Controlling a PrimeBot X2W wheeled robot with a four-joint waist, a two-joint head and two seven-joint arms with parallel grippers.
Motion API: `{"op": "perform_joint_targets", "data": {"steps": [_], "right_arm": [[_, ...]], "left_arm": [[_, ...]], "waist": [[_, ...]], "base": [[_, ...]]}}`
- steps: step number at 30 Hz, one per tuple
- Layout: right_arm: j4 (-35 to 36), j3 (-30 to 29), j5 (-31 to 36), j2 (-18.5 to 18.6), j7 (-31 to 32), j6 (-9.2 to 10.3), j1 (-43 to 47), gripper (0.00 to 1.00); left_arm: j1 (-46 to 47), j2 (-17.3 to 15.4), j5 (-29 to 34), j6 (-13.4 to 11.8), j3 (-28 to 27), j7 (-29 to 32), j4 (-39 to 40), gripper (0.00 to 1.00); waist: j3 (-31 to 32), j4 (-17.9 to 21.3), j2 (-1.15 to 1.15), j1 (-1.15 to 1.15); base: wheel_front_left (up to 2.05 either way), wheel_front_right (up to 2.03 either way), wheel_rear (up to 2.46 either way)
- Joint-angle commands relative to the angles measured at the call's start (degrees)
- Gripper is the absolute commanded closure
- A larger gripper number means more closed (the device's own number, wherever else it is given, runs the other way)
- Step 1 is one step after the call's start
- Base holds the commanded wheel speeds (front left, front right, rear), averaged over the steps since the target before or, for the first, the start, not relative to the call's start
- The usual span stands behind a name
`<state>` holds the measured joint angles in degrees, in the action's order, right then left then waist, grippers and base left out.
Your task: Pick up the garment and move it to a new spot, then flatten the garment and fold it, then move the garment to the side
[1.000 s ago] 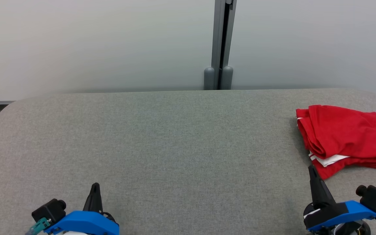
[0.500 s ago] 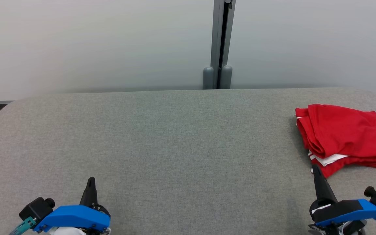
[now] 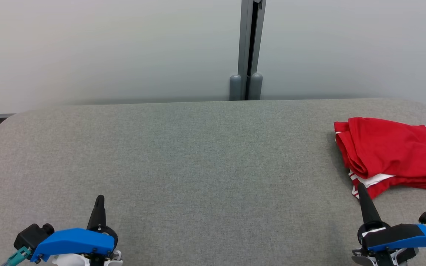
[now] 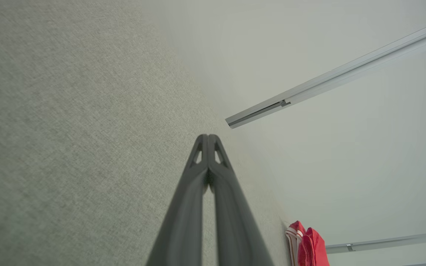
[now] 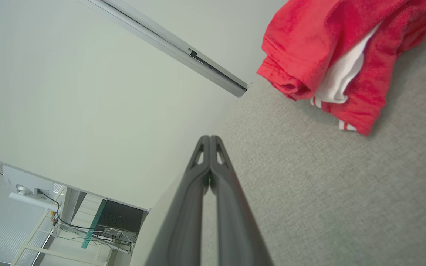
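Just ahead of the right end effector (image 3: 361, 186) and off to its right, the garment (image 3: 390, 155) lies on the desk (image 3: 198, 166) as a loosely folded red bundle. It has rumpled layers, a white panel showing between them and white stripes at the near hem. From the head view the fingertips overlap the hem's near corner, but the right wrist view shows bare grey desk between the two, so nothing is touching.

Both arms sit low at the near edge of the desk with their fingers pointing away across it. The right end effector's fingers are pressed together and hold nothing. The left end effector (image 3: 99, 198) is also closed and empty, and the garment lies far off to its right, well apart from it.

Compared with a second ago, the two arms have spread: the left one has slid further left and the right one further right. Their fingers reach a little further up the head view, slightly raised. The garment has not shifted on the desk.
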<state>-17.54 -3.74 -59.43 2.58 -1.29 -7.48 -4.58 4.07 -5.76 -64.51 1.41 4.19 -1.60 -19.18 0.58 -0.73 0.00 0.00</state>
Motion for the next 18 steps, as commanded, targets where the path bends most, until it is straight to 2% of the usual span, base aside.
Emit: {"op": "perform_joint_targets", "data": {"steps": [1,18], "right_arm": [[0.87,-0.21,-1.36,0.32,0.39,-0.02,-1.52,1.0],[1.81,-1.11,-11.67,0.37,2.84,-0.02,-1.65,1.0]], "left_arm": [[1.72,-0.06,-1.09,0.46,-0.83,0.26,0.9,1.0],[1.95,0.99,-9.83,2.36,-4.15,2.91,2.38,1.0]], "waist": [[-0.01,0.01,0.0,0.0],[-0.21,0.2,0.0,0.0]], "base": [[0.0,0.0,0.0],[0.0,0.0,0.0]]}}
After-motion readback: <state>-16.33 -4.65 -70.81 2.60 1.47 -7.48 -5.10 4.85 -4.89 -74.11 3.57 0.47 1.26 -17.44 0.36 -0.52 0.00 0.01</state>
